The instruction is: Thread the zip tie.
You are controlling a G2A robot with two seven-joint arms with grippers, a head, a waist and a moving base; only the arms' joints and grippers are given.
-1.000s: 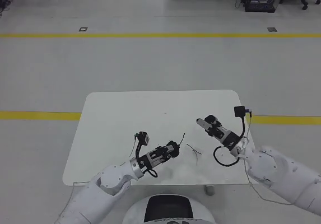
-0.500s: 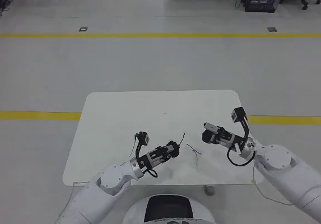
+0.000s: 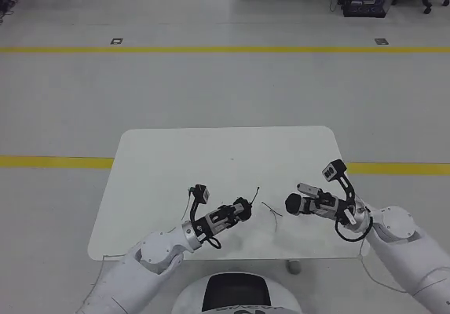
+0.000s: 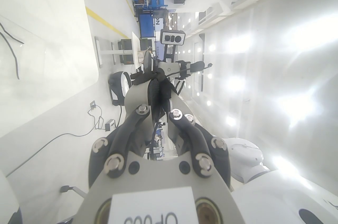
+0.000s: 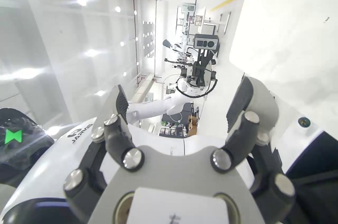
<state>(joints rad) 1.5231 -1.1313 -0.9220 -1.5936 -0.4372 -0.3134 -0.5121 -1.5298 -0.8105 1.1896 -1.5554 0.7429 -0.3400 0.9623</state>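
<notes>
White table (image 3: 170, 157). Right gripper (image 3: 294, 200), at 3 o'clock from the left one; its wrist view shows the fingers (image 5: 120, 101) spread wide and empty. Left gripper (image 3: 245, 208): its wrist view shows the tips pinched on the zip tie (image 3: 254, 195), which points to 1 o'clock in the top view. Loose black strand (image 3: 272, 209) lies on the table between the grippers.

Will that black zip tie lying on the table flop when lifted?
Probably bendy yet springy: the loose zip tie lies in a curve on the table. Being so thin, it is likely very light and may slide when nudged.
</notes>
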